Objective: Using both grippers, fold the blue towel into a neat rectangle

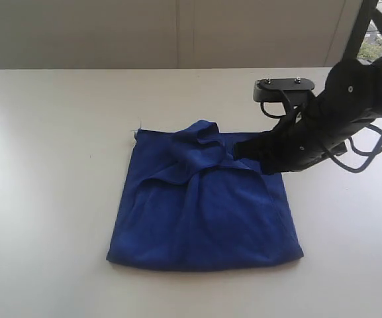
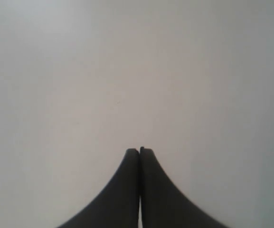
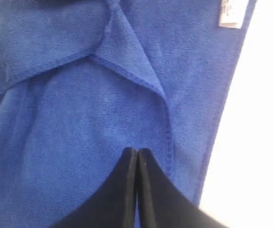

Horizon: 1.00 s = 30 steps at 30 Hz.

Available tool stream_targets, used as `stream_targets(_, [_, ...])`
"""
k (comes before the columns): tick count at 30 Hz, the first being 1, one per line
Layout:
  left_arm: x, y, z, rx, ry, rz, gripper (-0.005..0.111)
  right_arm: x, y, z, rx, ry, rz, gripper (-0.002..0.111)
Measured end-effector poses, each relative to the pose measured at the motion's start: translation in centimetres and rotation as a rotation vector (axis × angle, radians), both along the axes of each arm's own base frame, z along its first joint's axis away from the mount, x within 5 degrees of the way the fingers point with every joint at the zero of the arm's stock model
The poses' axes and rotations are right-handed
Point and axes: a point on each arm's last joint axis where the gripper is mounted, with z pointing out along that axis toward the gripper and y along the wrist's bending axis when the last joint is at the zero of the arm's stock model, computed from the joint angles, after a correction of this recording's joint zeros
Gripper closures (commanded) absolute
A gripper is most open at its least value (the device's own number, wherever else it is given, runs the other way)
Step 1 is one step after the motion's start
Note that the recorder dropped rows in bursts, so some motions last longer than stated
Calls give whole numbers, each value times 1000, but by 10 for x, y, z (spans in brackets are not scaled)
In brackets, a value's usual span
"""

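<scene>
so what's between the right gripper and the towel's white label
Only blue towel, crossed by a folded flap's stitched edge, between right gripper and white label; shown in the right wrist view.

A white table backs onto a cream panelled wall, a daylit window far right.

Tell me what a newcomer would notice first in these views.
The blue towel lies in the middle of the white table, roughly folded, with a crumpled bunch at its upper edge in the exterior view. The black right gripper extends in from the right, fingers shut just over the cloth. The left gripper is shut above bare table.
</scene>
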Motion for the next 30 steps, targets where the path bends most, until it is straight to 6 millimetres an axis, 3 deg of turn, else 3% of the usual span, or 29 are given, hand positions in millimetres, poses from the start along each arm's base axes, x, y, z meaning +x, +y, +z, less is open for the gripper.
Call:
stream_targets(5, [23, -29, 1, -217, -47, -193, 107, 2, -6, -1, -26, -38, 14, 108])
stream_targets(8, [49, -41, -10, -294, -9, -247, 107, 2, -6, -1, -36, -41, 32, 108])
stream_targets(13, [98, -58, -26, -327, 29, -365, 107, 3, -6, -2, -38, -45, 33, 108])
stream_targets(20, [160, -98, -26, -347, -10, -500, 107, 14, -4, -9, -41, -39, 35, 108])
stream_targets(25, [189, -143, -24, -332, -40, -600, 107, 18, -3, -12, -42, -42, 32, 108])
stream_targets(30, [211, -190, -28, -312, -81, -670, 107, 22, -17, -11, -35, -54, -21, 108])
